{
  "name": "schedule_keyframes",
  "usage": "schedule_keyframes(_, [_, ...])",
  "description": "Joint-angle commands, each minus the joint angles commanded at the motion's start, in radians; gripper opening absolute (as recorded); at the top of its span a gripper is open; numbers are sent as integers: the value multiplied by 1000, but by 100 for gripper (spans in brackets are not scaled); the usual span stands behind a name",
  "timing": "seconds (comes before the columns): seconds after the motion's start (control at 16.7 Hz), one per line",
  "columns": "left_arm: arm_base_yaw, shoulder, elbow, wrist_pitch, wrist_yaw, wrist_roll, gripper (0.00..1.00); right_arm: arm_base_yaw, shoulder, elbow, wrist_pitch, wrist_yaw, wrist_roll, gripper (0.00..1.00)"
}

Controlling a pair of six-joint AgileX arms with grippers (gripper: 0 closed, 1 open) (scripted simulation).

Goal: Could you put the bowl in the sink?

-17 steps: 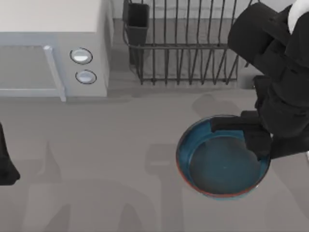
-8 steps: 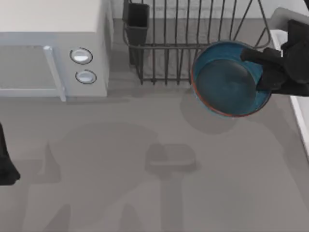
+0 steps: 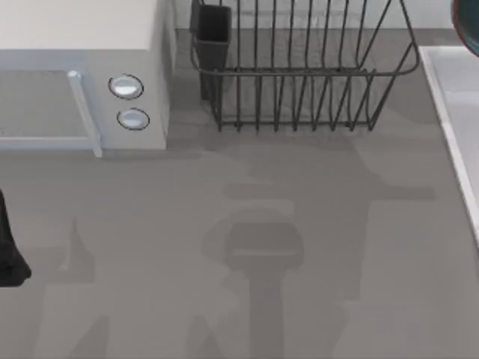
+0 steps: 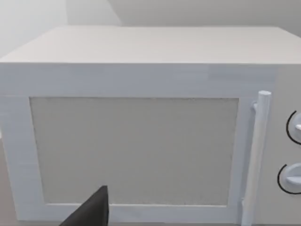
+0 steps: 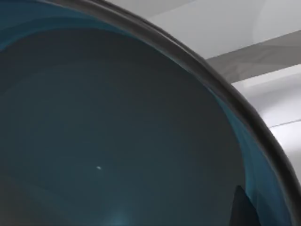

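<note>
A sliver of the deep blue bowl (image 3: pixel 471 26) shows at the top view's far right edge, above the back end of the pale sink (image 3: pixel 458 105). The right wrist view looks straight into the bowl's (image 5: pixel 117 136) grey-blue inside from very close. One dark fingertip (image 5: pixel 244 207) of my right gripper lies against its inner wall near the rim, so the gripper is shut on the bowl. My left arm (image 3: pixel 9 250) stays parked at the table's left edge.
A black wire dish rack (image 3: pixel 299 75) with a dark cup (image 3: pixel 213 34) stands at the back, just left of the sink. A white microwave (image 3: pixel 82 75) fills the back left, and the left wrist camera faces its door (image 4: pixel 136 150).
My right arm has carried the bowl up off the table, past the front of the dish rack, and on to the far right over the sink. The left arm has not moved.
</note>
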Motion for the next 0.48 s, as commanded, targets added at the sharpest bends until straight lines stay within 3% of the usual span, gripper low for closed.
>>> schedule_keyframes(0.48, [0,0,0,0,0,0,100,-278,38,-211,580,-75,-131,0])
